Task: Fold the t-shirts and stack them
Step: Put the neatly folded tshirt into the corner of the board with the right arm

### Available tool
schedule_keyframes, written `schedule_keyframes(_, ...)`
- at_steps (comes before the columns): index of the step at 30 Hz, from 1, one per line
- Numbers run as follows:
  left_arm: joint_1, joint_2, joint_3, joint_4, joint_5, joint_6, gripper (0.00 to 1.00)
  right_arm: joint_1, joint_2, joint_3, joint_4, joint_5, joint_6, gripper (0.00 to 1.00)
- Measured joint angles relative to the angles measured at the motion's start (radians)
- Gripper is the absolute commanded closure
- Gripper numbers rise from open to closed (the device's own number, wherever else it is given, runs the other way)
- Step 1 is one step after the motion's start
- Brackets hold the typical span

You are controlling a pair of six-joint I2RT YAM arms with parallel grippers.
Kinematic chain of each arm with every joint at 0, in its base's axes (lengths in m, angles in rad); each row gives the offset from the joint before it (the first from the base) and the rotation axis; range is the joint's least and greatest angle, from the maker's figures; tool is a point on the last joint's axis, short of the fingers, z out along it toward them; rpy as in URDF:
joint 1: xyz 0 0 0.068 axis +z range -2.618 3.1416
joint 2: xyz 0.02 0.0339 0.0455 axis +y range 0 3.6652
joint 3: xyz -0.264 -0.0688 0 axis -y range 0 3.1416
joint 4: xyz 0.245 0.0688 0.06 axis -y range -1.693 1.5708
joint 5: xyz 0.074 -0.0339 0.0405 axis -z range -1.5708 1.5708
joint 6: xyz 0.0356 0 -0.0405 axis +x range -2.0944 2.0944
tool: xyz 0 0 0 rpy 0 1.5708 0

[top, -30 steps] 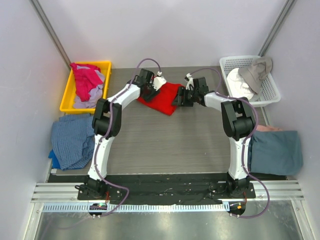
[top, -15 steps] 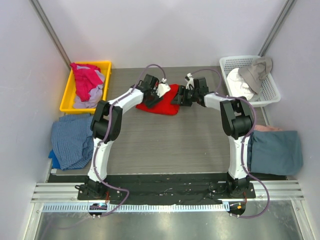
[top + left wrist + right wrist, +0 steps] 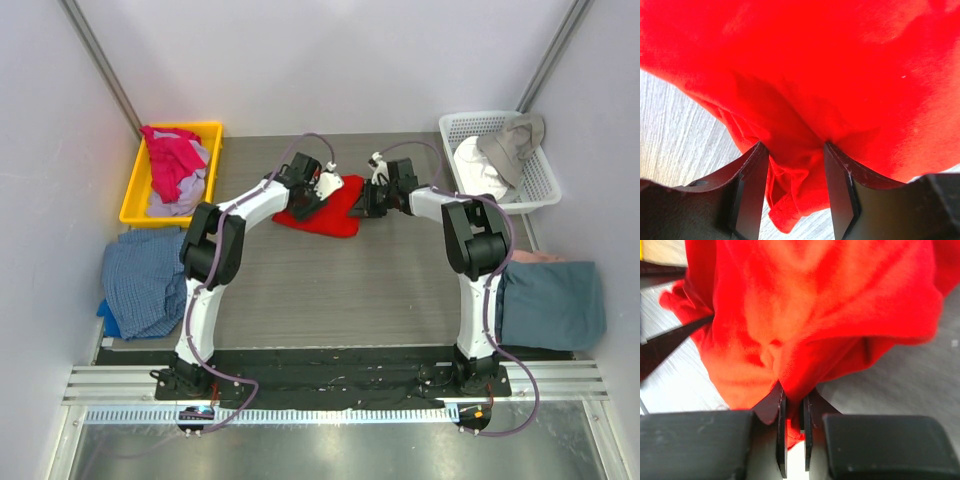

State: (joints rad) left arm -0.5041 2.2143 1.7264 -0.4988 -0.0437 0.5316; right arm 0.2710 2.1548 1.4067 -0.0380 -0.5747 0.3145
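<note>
Okay, both claws are on the red t-shirt (image 3: 330,212). It lies bunched on the table (image 3: 330,290) in the upper middle of the overhead frame, between the yellow bin (image 3: 135,195) at upper left and the white basket (image 3: 540,185) at upper right.

Left claw (image 3: 795,150): fingers partly apart and just closing around loose red cloth, so there's no grip yet on the shirt's left side. Right claw (image 3: 792,400): pinched nearly shut on a thin fold at the shirt's right edge, just a lip of fabric between the pads.

My worry is that right-hand pinch. It looks shallow to me, and if I draw the arms apart to spread the shirt, the fold could slide out and the cloth would flop into a heap.

On the left it's the opposite trouble. I reckon that loose cloth is several layers, so a lift may drag the shirt up in a clump instead of by one edge, and any fold would come out crooked.

The claws sit close together too, so a careless sweep could knock one into the other. The pink and lavender t-shirts (image 3: 175,170) wait in the bin.
</note>
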Motion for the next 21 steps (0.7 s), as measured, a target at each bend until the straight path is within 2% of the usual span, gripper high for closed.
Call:
schedule_keyframes(5, -0.007, -0.02, -0.007, -0.038, 0.0, -0.01, 0.48, 0.001, -0.084, 0.002, -0.199, 0.045, -0.126, 0.99)
schedule_keyframes(14, -0.016, -0.15, -0.013, -0.085, -0.026, -0.03, 0.48, -0.005, -0.289, 0.061, -0.665, 0.218, -0.431, 0.99)
schedule_keyframes(21, -0.015, -0.209, -0.008, -0.09, -0.047, -0.03, 0.48, -0.027, -0.418, 0.083, -0.919, 0.343, -0.575, 0.99)
